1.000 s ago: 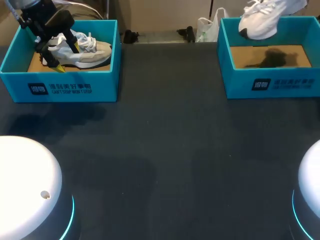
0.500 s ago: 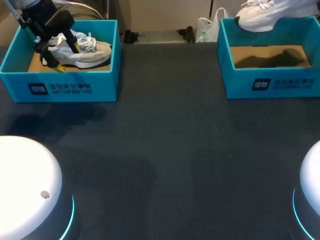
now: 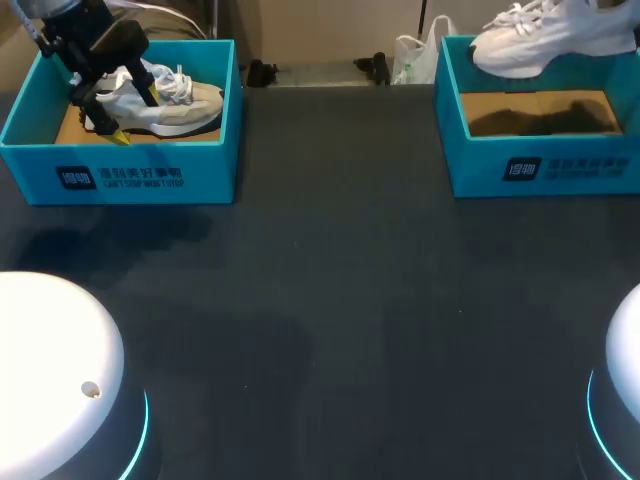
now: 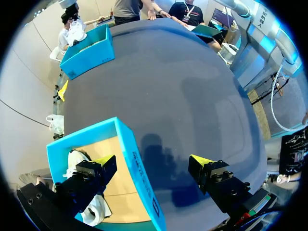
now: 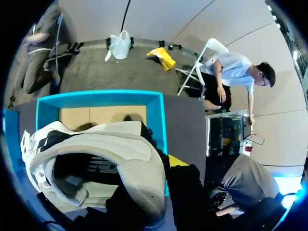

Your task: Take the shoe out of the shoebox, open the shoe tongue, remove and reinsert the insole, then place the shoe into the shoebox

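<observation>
Dark table (image 3: 320, 300), two teal boxes at its far edge.

Right box (image 3: 540, 170): cardboard floor bare. Lifted shoe (image 3: 545, 40) hangs over its back wall, clear of the floor. Right gripper (image 5: 154, 178) is clenched on the lifted shoe at the heel end, judging by how it hangs.

Left box (image 3: 120, 175): boxed shoe (image 3: 180, 105) lies inside. Left gripper (image 3: 131, 114) is spread wide and grasps nothing. Left wrist view shows one finger over the box and the other over the table, both above the wall.

Step, as judged: putting the shoe in. Next: lower it into the right box.

Unseen: right arm in head view, one right fingertip behind the shoe, insole, tongue detail.
</observation>
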Controlling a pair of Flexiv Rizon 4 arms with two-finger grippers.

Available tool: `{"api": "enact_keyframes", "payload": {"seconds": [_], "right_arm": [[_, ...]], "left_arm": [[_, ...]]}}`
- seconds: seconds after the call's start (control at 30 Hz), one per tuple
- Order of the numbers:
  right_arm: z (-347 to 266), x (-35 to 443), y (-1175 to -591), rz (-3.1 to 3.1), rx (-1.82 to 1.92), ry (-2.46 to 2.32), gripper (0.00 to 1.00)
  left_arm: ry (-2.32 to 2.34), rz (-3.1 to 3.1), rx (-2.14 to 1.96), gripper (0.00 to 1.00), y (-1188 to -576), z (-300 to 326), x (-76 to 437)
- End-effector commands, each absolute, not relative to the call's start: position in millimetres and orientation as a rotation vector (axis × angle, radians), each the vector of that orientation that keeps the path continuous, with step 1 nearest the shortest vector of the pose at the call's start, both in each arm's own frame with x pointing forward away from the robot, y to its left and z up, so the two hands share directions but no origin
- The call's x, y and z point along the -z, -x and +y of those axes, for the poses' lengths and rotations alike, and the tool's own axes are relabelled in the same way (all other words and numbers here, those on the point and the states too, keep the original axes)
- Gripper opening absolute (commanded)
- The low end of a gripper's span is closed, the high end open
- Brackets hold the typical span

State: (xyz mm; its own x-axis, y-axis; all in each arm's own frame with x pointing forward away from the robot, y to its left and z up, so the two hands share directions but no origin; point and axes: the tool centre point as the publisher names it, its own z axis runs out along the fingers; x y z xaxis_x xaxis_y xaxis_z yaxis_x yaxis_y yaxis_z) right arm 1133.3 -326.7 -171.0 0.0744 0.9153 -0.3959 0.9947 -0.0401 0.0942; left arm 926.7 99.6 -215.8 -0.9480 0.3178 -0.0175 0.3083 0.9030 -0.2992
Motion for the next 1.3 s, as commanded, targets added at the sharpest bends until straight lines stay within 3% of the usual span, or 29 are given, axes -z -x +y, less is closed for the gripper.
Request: {"api": "enact_keyframes", "payload": {"seconds": [0.03, 1.3], "right_arm": [[-326.8, 168.3, -1136.7, 1.904, 0.33, -2.024, 0.0], [-352.1, 229.9, -1112.8, 1.761, 0.316, -2.214, 0.0]], "left_arm": [[0.5, -3.034, -0.465, 1.0, -926.1, 99.8, 215.4], [0.5, -3.034, -0.465, 1.0, -926.1, 99.8, 215.4]]}}
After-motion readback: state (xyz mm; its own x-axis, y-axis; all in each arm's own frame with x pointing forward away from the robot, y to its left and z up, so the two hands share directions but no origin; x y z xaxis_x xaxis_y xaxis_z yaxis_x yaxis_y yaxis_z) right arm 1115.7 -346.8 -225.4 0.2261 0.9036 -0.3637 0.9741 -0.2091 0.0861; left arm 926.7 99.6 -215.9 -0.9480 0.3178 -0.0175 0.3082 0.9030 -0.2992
